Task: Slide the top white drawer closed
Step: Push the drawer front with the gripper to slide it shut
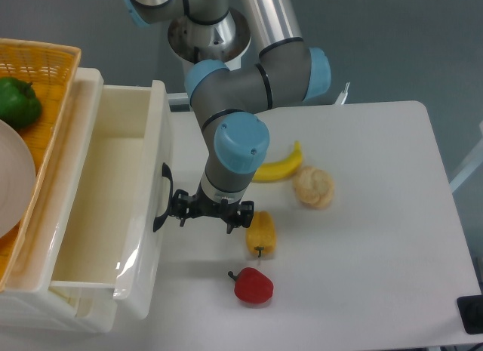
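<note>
Presently claw (pixel 209 212) sits low, fingers spread and holding nothing, just beside the black handle (pixel 161 198) of the top white drawer (pixel 113 185), which stands pulled well out of the cabinet. Judgement: push squarely on the front panel near that handle, avoiding skew.

Single arm reaches down from its base at top of frame, grey links with light-blue joint caps. Upper link runs leftward from the blue elbow cap, then the forearm folds down to a large blue wrist cap directly above the claw (pixel 210 210). Wrist points straight down. Claw is black, low, its body lying crosswise. Fingers are spread wide apart; nothing seen held between them.
</note>
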`<state>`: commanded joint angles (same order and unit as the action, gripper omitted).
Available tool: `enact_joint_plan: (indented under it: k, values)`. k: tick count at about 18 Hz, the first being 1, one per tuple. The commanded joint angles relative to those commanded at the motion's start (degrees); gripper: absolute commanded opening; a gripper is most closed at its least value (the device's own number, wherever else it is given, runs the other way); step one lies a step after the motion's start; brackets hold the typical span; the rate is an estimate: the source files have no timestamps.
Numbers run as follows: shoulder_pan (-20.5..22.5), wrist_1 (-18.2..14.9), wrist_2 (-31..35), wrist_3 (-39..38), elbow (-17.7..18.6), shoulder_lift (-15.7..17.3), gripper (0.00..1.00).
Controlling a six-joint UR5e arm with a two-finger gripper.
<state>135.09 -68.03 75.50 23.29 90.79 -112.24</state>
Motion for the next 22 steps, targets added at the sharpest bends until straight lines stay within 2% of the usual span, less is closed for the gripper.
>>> enact_joint_plan:
  k: [22]
  values:
    - [-5.80, 0.09, 0.00, -2.72, -0.88, 0.00, 1.00]
